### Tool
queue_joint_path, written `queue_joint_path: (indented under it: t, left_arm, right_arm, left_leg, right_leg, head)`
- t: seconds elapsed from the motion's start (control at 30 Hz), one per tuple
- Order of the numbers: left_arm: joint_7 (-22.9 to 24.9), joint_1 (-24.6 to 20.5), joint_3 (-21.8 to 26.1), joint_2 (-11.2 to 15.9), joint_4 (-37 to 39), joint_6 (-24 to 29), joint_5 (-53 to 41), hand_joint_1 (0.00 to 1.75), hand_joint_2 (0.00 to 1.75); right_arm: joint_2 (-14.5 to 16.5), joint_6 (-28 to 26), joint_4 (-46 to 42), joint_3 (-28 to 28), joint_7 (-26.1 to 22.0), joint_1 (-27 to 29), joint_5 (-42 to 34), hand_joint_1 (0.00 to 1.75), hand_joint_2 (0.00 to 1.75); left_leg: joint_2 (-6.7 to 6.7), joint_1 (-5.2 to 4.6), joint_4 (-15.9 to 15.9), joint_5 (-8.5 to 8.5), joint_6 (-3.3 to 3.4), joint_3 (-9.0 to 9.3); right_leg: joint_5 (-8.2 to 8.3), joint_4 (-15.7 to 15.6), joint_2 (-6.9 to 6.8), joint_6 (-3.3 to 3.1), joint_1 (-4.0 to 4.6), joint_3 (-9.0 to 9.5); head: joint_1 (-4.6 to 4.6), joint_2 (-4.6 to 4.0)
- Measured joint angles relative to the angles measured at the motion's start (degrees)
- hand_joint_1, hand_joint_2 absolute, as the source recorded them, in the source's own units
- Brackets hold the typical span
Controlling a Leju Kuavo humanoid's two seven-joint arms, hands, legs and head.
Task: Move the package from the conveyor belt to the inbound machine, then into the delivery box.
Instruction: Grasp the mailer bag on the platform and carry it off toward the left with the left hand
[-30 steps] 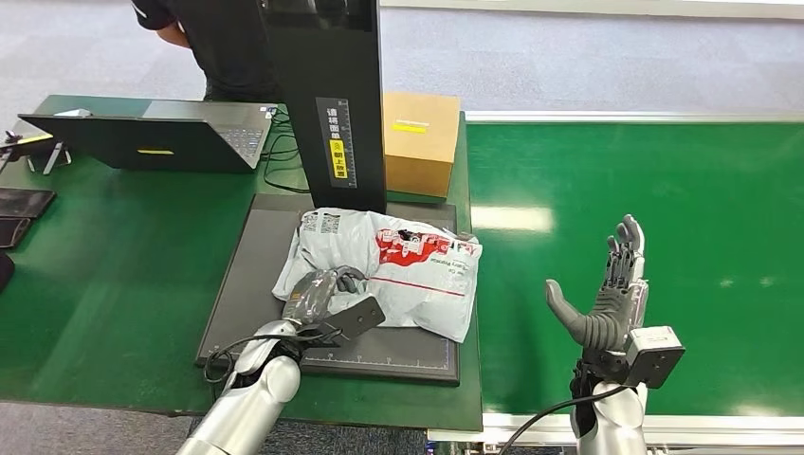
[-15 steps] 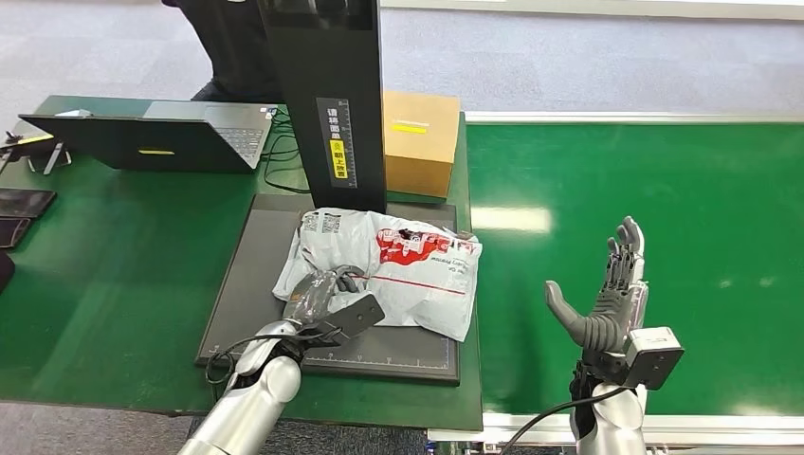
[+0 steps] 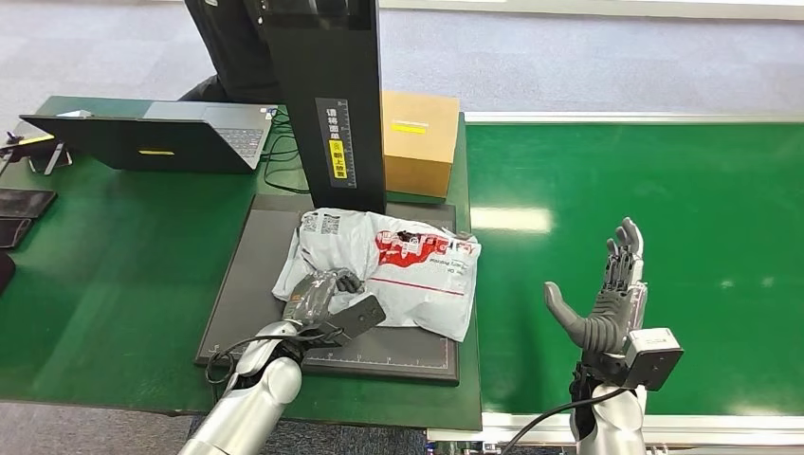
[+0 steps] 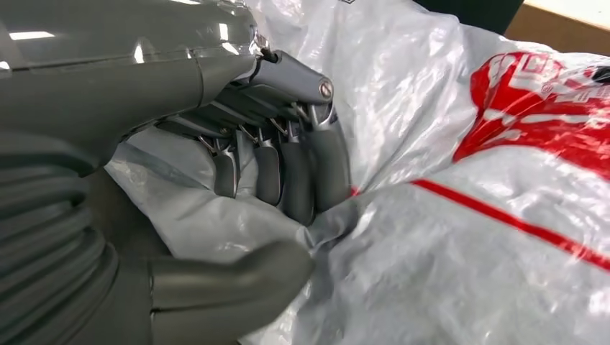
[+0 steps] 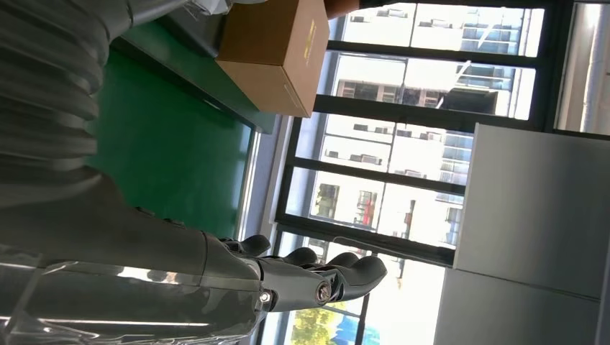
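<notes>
The package (image 3: 398,263), a crumpled grey plastic mailer with red print, lies on the black scanning pad (image 3: 256,284) of the inbound machine, under its black post (image 3: 327,95). My left hand (image 3: 318,294) grips the near left edge of the package (image 4: 460,215); in the left wrist view its fingers (image 4: 288,165) and thumb pinch a fold of the plastic. My right hand (image 3: 607,294) is raised over the green conveyor belt (image 3: 664,190) with its fingers spread and nothing in it; the right wrist view shows its fingers (image 5: 324,277) stretched out.
A brown cardboard box (image 3: 419,142) stands behind the machine post. A laptop (image 3: 161,137) and cables lie on the green table at the back left. Dark devices (image 3: 19,213) sit at the left edge. A person (image 3: 228,47) stands behind the table.
The person behind the table has shifted to the right. Both of my hands and the package have stayed where they were.
</notes>
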Motion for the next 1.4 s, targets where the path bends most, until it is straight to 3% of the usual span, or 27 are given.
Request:
queue_joint_path:
  t: [0.83,0.93,1.07,1.2,1.4]
  left_arm:
    - [-0.97,1.03,0.51,0.03,-0.28,0.87,0.78,1.75,1.75]
    - [-1.70,2.33,1.36,0.10,-2.00,4.36,1.28,1.75,1.75]
    - [-1.19,4.14,4.81,0.87,-7.35,13.44,0.74,1.75,1.75]
    - [-0.60,5.11,10.28,2.49,-13.28,21.55,0.10,1.75,1.75]
    - [-0.57,6.48,20.18,4.09,-18.52,28.46,1.05,1.75,1.75]
  right_arm:
    - [0.00,-0.09,-0.01,0.00,0.01,0.27,-0.11,0.00,1.75]
    - [0.00,-0.14,-0.20,0.00,0.01,0.47,-0.24,0.00,1.75]
    - [0.00,-0.35,-1.30,-0.02,0.19,1.18,-0.51,0.00,1.75]
    - [0.00,-0.73,-2.47,-0.06,0.59,1.90,-1.03,0.00,1.75]
    - [0.00,-2.34,-3.10,-0.22,0.42,2.95,-2.11,0.00,1.75]
  left_leg:
    - [0.00,0.00,0.00,-0.01,0.00,-0.08]
    - [0.01,0.00,0.00,-0.01,-0.01,-0.17]
    - [0.01,0.00,0.01,0.01,-0.03,-0.40]
    - [0.01,0.02,0.00,0.01,-0.04,-0.47]
    - [0.01,0.03,-0.01,0.00,-0.04,-0.55]
  right_leg:
    - [0.00,0.01,0.01,-0.01,0.00,-0.08]
    - [0.00,0.02,0.01,-0.01,0.00,-0.18]
    - [0.01,0.06,0.02,-0.02,0.01,-0.44]
    - [-0.01,0.09,0.02,-0.05,0.02,-0.53]
    - [-0.05,0.10,0.02,-0.10,0.02,-0.60]
  head:
    - [0.00,0.00]
    - [0.01,0.00]
    - [0.01,0.00]
    - [-0.01,0.00]
    - [0.00,0.00]
